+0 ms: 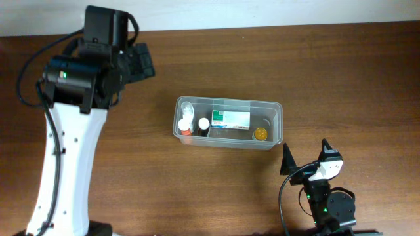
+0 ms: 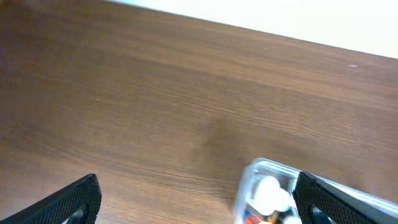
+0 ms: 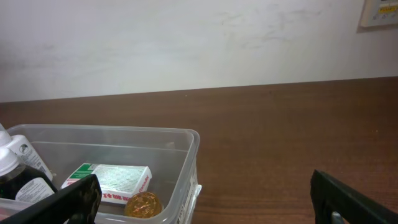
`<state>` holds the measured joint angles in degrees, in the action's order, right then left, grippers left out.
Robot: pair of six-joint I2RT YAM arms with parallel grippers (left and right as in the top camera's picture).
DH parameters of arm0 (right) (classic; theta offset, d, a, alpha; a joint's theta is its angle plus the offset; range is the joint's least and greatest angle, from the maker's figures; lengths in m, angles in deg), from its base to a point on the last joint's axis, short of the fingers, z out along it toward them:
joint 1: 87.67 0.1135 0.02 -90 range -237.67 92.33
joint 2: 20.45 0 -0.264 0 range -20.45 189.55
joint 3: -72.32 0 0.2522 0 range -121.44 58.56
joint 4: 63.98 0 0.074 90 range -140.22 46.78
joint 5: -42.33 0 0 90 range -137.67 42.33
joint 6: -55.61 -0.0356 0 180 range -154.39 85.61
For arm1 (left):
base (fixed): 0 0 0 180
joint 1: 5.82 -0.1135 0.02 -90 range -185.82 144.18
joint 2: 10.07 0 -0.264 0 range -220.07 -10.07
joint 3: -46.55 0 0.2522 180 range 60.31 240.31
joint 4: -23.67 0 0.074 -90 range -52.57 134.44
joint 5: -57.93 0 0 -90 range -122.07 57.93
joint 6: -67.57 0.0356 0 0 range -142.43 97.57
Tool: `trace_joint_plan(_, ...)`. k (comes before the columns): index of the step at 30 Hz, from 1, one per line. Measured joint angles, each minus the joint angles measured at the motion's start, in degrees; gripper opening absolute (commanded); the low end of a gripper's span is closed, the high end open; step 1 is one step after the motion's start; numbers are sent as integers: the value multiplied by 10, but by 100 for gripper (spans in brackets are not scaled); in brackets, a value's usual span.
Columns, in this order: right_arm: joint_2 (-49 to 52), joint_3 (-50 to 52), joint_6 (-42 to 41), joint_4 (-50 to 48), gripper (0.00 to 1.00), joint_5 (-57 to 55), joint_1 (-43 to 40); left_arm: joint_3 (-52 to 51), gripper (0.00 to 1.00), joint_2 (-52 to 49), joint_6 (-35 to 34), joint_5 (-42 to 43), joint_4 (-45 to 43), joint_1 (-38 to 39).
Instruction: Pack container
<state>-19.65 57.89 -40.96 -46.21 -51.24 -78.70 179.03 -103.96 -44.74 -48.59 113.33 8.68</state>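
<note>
The container (image 1: 230,99) sits ahead-left of the right gripper (image 1: 306,157), on the table (image 1: 328,65). A carton (image 1: 231,119) and bottles (image 1: 184,123) lie inside it.

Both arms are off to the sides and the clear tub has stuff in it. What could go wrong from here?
The open right hand sits near a corner of the clear plastic rectangular tub; a careless swing might shove it. The small white-capped bottles at its other end seem to stand upright, so a knock could topple them.
</note>
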Motion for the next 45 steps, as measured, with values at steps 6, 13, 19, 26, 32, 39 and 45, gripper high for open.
trace_joint_plan(6, 0, 0, 2, 0, 98, 0, 0, 0, 99, 51, 0, 0, 5, 24)
trace_joint_plan(13, 0, 0, 2, 0, 98, 0, 0, -28, 99, 142, 0, 0, 8, 24)
trace_joint_plan(19, 0, 0, 4, 0, 98, 0, 0, -145, 100, 254, 0, 0, 7, 20)
trace_joint_plan(26, 0, 0, 4, 0, 98, 1, 0, -382, 99, 436, -8, 6, -20, -21)
trace_joint_plan(32, -1, 0, 4, 0, 98, 2, 0, -581, 100, 622, -91, 10, -58, -51)
trace_joint_plan(39, -1, 0, 4, 1, 98, 2, 0, -763, 99, 746, -145, 12, -161, -62)
trace_joint_plan(45, -1, 0, 4, 1, 98, 2, 0, -892, 99, 781, -152, 19, -347, -63)
